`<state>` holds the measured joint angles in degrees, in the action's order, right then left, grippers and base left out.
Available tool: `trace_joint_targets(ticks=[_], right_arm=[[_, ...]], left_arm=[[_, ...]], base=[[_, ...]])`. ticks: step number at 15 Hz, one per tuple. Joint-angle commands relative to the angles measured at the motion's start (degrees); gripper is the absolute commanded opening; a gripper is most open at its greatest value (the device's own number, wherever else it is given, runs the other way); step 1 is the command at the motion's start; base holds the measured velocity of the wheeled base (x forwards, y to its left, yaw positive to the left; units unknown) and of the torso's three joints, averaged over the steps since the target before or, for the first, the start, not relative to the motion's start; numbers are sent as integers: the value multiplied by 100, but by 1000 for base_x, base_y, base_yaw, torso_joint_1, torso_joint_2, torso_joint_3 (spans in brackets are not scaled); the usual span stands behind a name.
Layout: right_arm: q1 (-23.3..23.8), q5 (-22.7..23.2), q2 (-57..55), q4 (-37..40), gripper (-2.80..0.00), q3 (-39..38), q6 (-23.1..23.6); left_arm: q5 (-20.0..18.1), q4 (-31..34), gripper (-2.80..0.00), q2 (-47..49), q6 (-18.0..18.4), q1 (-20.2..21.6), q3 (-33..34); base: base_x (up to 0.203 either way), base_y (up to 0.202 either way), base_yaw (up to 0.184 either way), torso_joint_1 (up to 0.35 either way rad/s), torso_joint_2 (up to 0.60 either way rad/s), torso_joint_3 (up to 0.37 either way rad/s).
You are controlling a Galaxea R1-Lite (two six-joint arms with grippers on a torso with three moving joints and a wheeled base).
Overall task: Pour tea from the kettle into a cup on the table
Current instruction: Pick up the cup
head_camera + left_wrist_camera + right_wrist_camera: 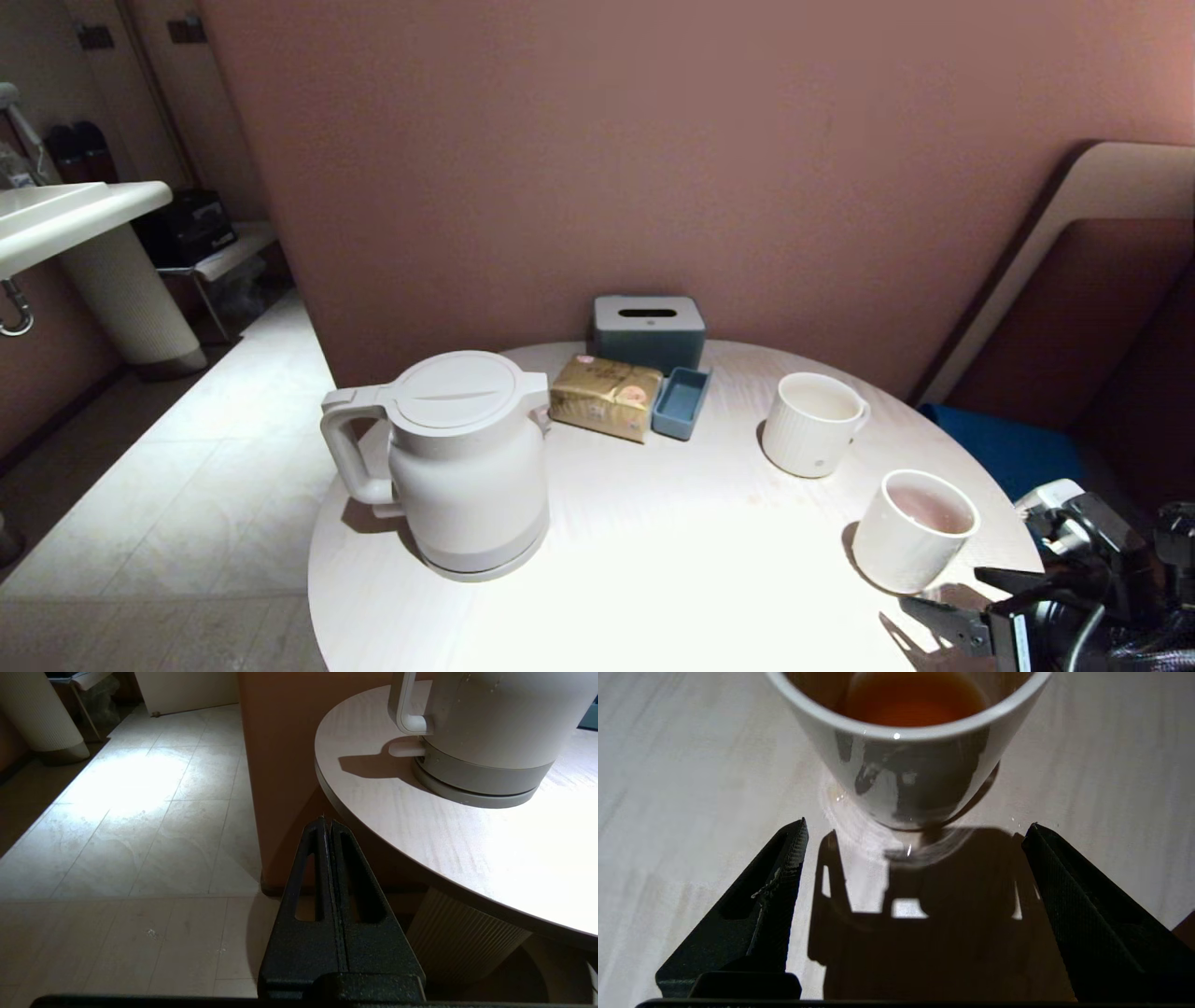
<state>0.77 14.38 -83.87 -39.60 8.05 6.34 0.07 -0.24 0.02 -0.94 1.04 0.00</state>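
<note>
Near the table point(653, 560) edge | right gripper point(915, 833) spread wide, gripping nothing, just short of cup point(910, 532) of tea point(915, 700) | left gripper point(327, 823) pressed together, off-table | kettle point(462, 462) opposite side.

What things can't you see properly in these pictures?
- Kettle: its inside is hidden by the shut lid in the head view, and the left wrist view cuts off its top.
- Tissue box: its contents are hidden behind the dark slot in the head view.
- Gold packet: its label is too small to read.
- Cup: the right wrist view cuts off its far rim.
</note>
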Motion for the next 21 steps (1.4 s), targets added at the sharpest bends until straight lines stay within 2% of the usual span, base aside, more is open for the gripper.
trace_joint_targets(ticks=[1,3,12,21], right_arm=[[-5,20,-607,-611,0,-13,-1],[-6,36,-717,-940,0,-22,-10],[-138,302,-779,-967,0,169,-467],[-130,302,-789,-971,0,364,-476]], left_arm=[[1,-2,-280,-2,-3,2,0],[1,-2,-280,-2,-3,2,0],[1,-2,-280,-2,-3,2,0],[1,-2,-280,-2,-3,2,0]], base=[[0,0,0,0,0,0],[0,0,0,0,0,0],[0,0,0,0,0,0],[0,0,0,0,0,0]])
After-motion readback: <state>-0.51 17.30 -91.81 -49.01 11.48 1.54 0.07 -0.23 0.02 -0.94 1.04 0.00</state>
